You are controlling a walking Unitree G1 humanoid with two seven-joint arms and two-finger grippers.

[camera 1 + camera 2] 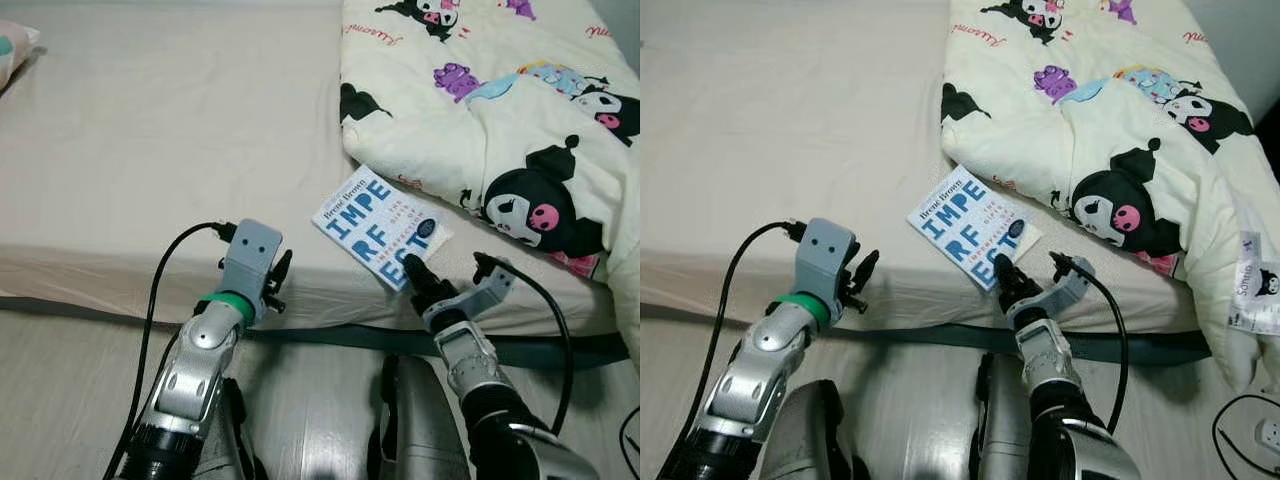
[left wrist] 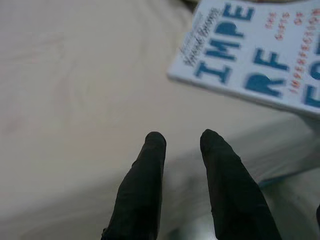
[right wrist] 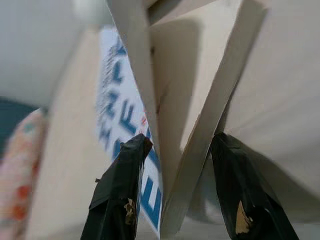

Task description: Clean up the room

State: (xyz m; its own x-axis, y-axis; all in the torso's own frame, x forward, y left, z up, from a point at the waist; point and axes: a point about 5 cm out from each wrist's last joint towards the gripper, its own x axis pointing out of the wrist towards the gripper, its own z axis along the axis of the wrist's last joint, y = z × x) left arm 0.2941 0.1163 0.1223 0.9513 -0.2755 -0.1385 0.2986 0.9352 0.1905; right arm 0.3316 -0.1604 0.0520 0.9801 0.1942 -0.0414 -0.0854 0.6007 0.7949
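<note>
The right arm reaches forward from the lower edge of the head view, its right gripper (image 1: 412,270) at the near corner of a book (image 1: 377,228) that lies at the front edge of the bed (image 1: 150,150), roughly at the scene's centre. In the right wrist view the two black fingers (image 3: 122,190) are spread, with the book's lower corner and its lifted cover standing between them; whether either finger presses the pages cannot be told. The book is white with large blue lettering, lying flat and turned diagonally, its far corner just beside the fold of a cream quilt (image 1: 500,110) printed with black-and-pink cartoon figures, which is heaped from 12 to 3 o'clock. The left arm is bent upward at 7 o'clock, its left gripper (image 2: 182,142) raised at the mattress edge, well short of the book; its fingers stand slightly apart and hold nothing, pointing over bare sheet toward the book's near side. A black cable (image 1: 165,275) loops from the left wrist. A patterned pillow (image 1: 15,50) shows at 10 o'clock. A dark band (image 1: 330,340) runs along the bed base.
</note>
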